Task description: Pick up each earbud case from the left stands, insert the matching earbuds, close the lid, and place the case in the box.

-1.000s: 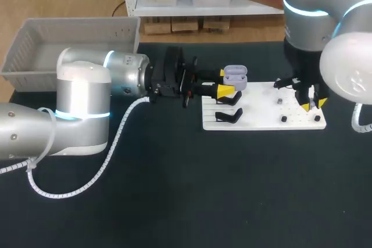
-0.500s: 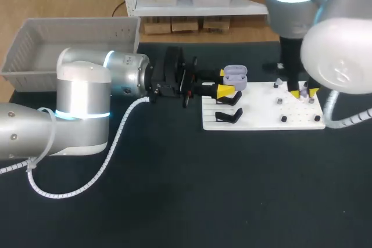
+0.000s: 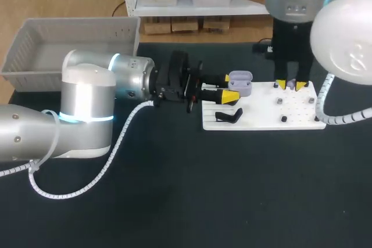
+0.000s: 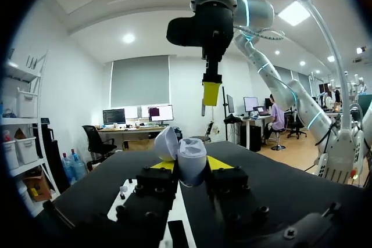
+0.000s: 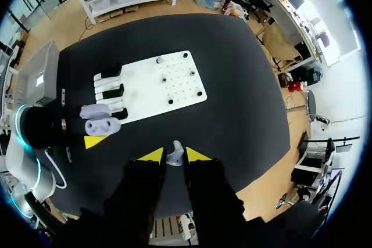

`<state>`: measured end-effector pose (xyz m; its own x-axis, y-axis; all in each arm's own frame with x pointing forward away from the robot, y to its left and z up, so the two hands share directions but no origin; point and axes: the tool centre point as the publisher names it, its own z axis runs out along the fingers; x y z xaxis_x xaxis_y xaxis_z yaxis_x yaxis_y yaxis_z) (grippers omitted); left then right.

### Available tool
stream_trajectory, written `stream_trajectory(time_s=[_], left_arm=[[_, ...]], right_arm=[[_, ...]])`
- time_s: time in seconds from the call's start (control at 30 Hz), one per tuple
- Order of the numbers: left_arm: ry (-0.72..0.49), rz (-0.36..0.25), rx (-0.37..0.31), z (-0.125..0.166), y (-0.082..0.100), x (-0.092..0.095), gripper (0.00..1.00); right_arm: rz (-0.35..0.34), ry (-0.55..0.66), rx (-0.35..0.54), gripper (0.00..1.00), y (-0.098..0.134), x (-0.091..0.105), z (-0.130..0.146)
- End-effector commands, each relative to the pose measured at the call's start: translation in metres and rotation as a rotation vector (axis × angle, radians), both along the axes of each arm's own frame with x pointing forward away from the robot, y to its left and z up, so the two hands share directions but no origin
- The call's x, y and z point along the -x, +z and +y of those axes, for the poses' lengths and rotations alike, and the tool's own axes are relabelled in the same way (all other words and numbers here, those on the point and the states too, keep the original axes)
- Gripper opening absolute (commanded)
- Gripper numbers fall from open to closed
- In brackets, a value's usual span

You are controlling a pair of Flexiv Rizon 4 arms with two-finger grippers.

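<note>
A lavender earbud case (image 3: pixel 240 82) with its lid open is held sideways in my left gripper (image 3: pixel 232 87), just over the left end of the white board (image 3: pixel 296 119). In the left wrist view the case (image 4: pixel 186 156) sits between the yellow tips, fingers touching both sides. My right gripper (image 3: pixel 289 85) hangs above the board's back edge, to the right of the case. In the right wrist view its tips (image 5: pixel 174 155) are shut on a small lavender earbud (image 5: pixel 174 156), high above the board (image 5: pixel 148 85) and the case (image 5: pixel 100 120).
A black stand (image 3: pixel 228 116) sits at the board's left end; small dark pegs (image 3: pixel 283 119) dot its right half. A grey basket (image 3: pixel 35 50) stands at the table's back left. Dark table surface lies in front of the board.
My right arm lifted off the board's right end and moved left and back with the earbud. The left gripper shifted slightly right with the case.
</note>
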<state>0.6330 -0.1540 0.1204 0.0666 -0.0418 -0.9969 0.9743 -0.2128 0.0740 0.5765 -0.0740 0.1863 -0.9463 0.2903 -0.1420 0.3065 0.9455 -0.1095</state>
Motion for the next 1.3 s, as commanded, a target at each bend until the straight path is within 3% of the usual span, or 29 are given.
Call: stream_trajectory(time_s=[0.03, 0.97, 1.0, 1.17, 1.3], left_arm=[[-0.003, -0.003, 0.003, -0.002, -0.004, -0.001, 0.0], [-0.007, -0.019, -0.021, 0.003, -0.01, 0.01, 0.0], [-0.007, -0.019, -0.021, 0.003, -0.01, 0.01, 0.0], [-0.007, -0.019, -0.021, 0.003, -0.01, 0.01, 0.0], [-0.007, -0.019, -0.021, 0.003, -0.01, 0.01, 0.0]], right_arm=[[-0.005, 0.006, -0.023, 0.0, 0.002, 0.003, 0.004], [0.0, 0.012, -0.034, 0.0, 0.0, 0.001, 0.008], [-0.014, -0.01, -0.056, 0.0, 0.004, 0.0, 0.012], [-0.058, -0.094, 0.012, 0.0, 0.014, 0.0, 0.038], [-0.087, -0.246, -0.026, 0.0, 0.016, 0.0, 0.047]])
